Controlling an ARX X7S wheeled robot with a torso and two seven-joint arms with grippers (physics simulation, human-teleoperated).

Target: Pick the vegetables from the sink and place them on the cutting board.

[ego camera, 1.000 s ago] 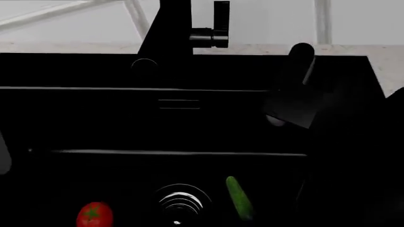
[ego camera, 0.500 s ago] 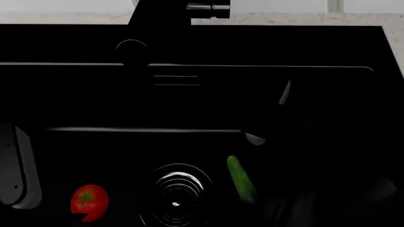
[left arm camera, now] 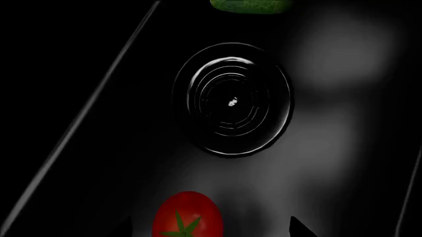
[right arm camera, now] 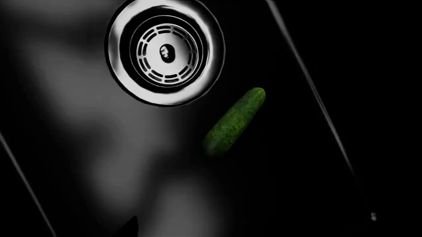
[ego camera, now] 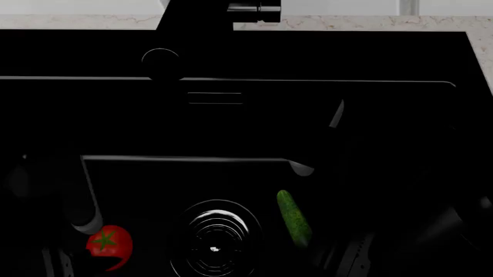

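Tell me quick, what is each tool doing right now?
Left tool: above the round red tomato, holding nothing; open or closed cannot be told.
Right tool: too dark to make out; cannot be told.

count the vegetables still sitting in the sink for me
2. The tomato lies on the sink floor, left of the drain in the head view, under the left arm. The cucumber lies right of the drain. Dark corners might hide more.

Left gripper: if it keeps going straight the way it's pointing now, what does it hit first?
Most likely the tomato, which sits between the left gripper's barely visible fingertips in its wrist view. Depth is unclear; the sink floor lies behind it.
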